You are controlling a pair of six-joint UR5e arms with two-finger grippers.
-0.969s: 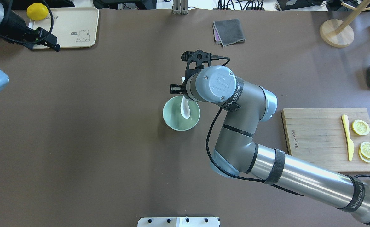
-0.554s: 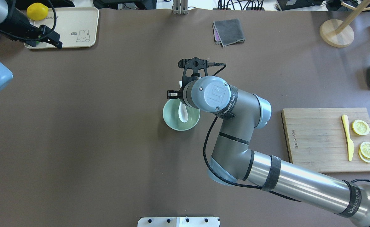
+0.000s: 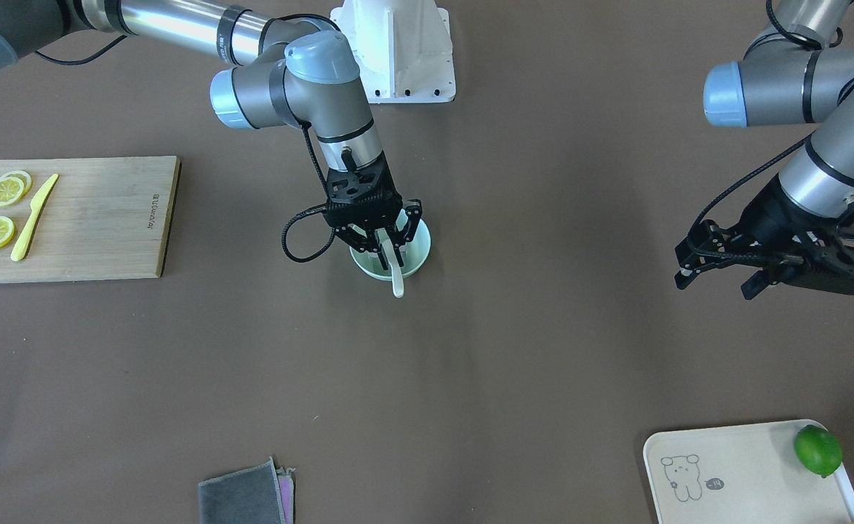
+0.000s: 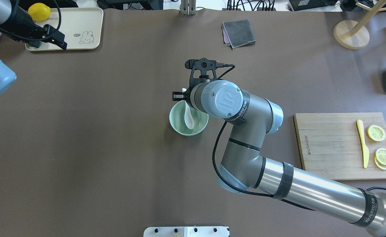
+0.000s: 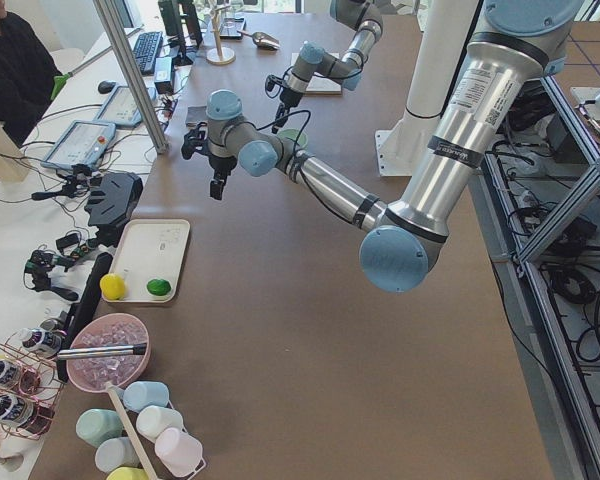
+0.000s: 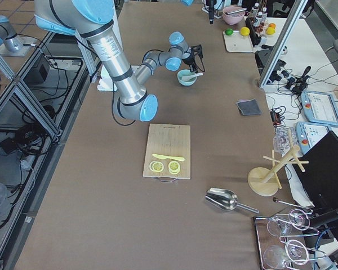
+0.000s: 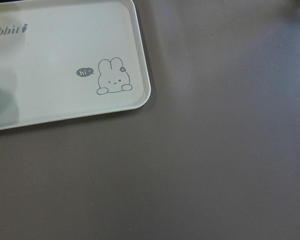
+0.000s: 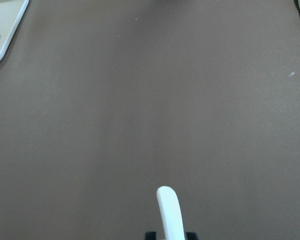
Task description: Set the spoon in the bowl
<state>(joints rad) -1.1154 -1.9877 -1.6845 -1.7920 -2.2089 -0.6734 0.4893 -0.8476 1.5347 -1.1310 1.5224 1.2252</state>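
Right gripper (image 3: pixel 389 251): you will find its fingers narrow, pressed on the short handle of the small white glossy soup spoon (image 4: pixel 190 119). The handle tip pokes out past the fingers, away from the robot's base. The wrist view shows it between two black fingertip edges.

Directly under the fingers sits the round pale mint-green bowl (image 4: pixel 180 126) on the brown table (image 4: pixel 114 148). The spoon's scoop is inside the bowl, and the handle slants up over the far rim. You cannot tell whether the scoop touches the bowl's floor.

Beyond the fingers, well apart, lies a folded grey cloth (image 4: pixel 239 33).

Well off to the fingers' right is a bamboo cutting board (image 4: pixel 327 144). It carries a slim yellow knife (image 4: pixel 363 144) and lemon slices (image 4: pixel 376 133).

Far to the fingers' left, the left gripper (image 4: pixel 58 39) hangs above the table by a cream tray with a rabbit drawing (image 4: pixel 81 23). Its fingers are spread wide open. The tray holds a yellow lemon (image 4: pixel 39 12) and a green lime (image 3: pixel 817 450).
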